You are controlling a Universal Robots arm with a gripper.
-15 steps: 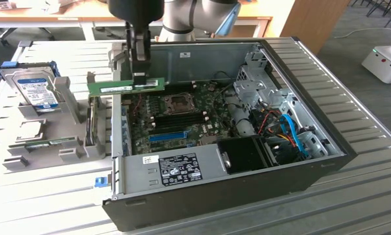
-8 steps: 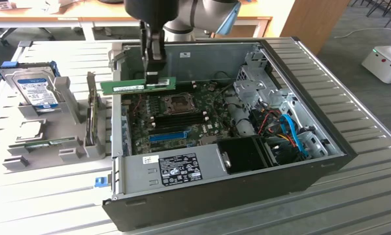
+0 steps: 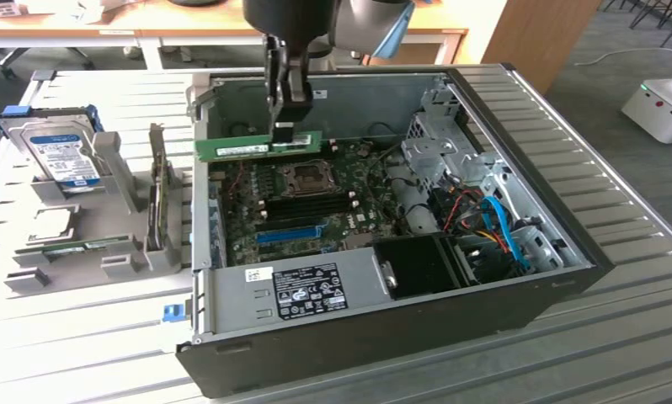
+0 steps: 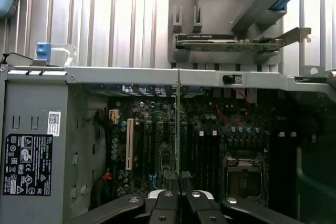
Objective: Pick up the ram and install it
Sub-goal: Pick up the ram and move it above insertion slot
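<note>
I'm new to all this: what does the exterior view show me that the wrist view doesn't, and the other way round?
Exterior view: the ram seen flat-on, green with a white label, held by the end effector above the open computer case, plus a blue-labelled hard drive in a grey rack at the exterior view's left. Wrist view: the ram edge-on, a thin line between the fingers, running parallel to the long slots. Both: the motherboard with its square processor socket, and the ram not yet seated.

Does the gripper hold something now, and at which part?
The gripper holds the ram by its top edge, toward the exterior view's right end.
</note>
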